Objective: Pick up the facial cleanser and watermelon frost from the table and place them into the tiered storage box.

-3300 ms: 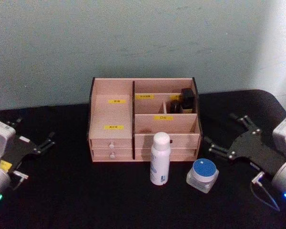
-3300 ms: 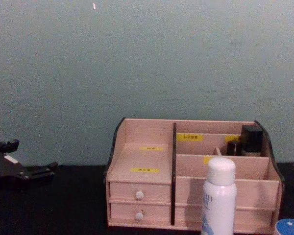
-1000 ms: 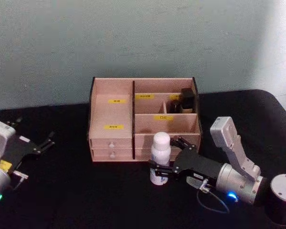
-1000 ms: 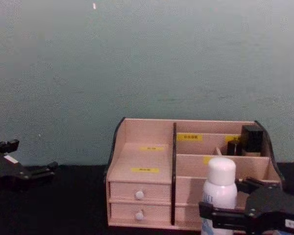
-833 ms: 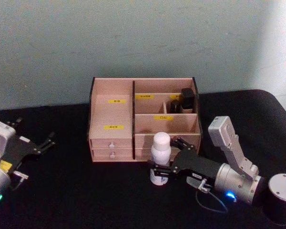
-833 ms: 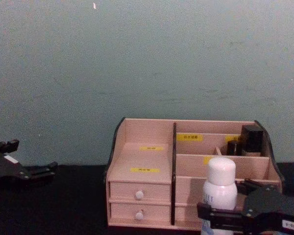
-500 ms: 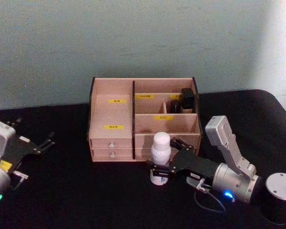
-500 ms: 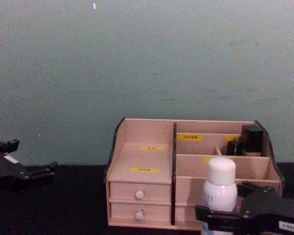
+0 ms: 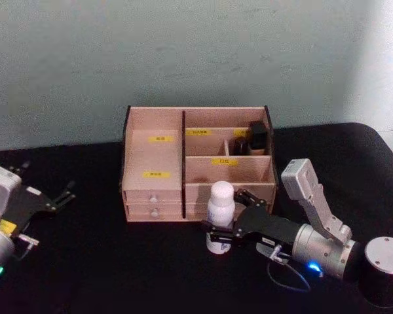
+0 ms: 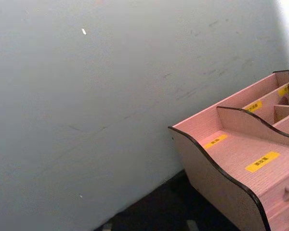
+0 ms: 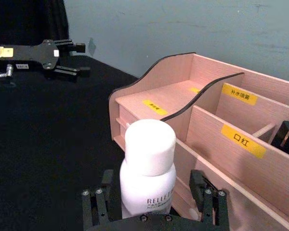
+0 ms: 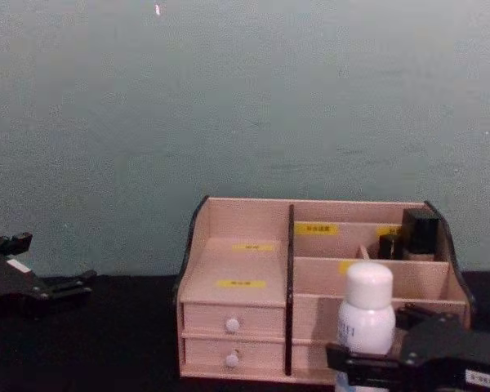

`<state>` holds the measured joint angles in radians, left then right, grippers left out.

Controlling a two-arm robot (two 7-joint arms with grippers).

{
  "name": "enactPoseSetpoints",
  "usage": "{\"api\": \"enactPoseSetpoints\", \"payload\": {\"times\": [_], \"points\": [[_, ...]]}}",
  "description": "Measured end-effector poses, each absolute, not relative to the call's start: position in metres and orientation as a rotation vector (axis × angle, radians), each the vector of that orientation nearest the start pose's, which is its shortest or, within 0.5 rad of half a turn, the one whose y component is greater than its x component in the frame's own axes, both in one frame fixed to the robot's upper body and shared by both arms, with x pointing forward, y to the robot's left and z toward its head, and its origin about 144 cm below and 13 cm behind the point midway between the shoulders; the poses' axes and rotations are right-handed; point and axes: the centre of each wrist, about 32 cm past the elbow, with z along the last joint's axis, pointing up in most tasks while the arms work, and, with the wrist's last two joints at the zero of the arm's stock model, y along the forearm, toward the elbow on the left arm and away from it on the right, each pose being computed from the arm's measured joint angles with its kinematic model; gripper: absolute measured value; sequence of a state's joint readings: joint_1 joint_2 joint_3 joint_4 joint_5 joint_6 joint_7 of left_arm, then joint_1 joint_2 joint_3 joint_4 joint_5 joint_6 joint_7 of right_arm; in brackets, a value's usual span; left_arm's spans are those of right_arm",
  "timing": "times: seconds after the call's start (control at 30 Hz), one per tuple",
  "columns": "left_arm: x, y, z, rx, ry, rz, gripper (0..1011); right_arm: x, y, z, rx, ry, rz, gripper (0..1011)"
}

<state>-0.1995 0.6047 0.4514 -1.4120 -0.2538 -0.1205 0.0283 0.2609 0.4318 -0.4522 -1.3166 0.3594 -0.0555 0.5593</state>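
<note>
Now, head: right end effector wide, straddling upright cleanser on table just before box; left end effector parked wide at table's left | right wrist: fingers flank cleanser, gaps both sides | chest: cleanser before box's right half

White facial cleanser upright before tiered storage box.

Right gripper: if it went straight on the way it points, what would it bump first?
Most likely the facial cleanser, standing upright between the right gripper's open jaws. Just beyond it seems to be the tiered storage box's front.
</note>
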Motion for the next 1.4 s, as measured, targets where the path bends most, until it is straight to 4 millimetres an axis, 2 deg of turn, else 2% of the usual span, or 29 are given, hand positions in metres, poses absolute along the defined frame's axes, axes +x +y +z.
{"api": "enactPoseSetpoints", "payload": {"times": [0.17,0.23,0.43,0.57,0.6,0.7,1.2,1.4], "points": [[0.4886,0.3097,1.1398,0.304,-0.285,1.248,1001,0.5090,-0.2605,1.1268,-0.185,0.002,-0.706,1003],[0.4886,0.3097,1.1398,0.304,-0.285,1.248,1001,0.5090,-0.2605,1.1268,-0.185,0.001,-0.706,969],[0.4886,0.3097,1.1398,0.304,-0.285,1.248,1001,0.5089,-0.2605,1.1269,-0.183,0.001,-0.706,840],[0.4886,0.3097,1.1398,0.305,-0.285,1.248,1001,0.5089,-0.2605,1.1270,-0.182,0.001,-0.706,692],[0.4886,0.3097,1.1398,0.304,-0.285,1.248,1001,0.5089,-0.2605,1.1270,-0.182,0.000,-0.706,692],[0.4886,0.3097,1.1398,0.304,-0.285,1.248,1001,0.5089,-0.2606,1.1270,-0.182,0.001,-0.706,600],[0.4886,0.3097,1.1398,0.304,-0.285,1.248,1001,0.5086,-0.2607,1.1277,-0.181,-0.006,-0.701,595],[0.4886,0.3097,1.1398,0.304,-0.285,1.248,1001,0.5054,-0.2638,1.1346,-0.161,-0.010,-0.673,595]]}}
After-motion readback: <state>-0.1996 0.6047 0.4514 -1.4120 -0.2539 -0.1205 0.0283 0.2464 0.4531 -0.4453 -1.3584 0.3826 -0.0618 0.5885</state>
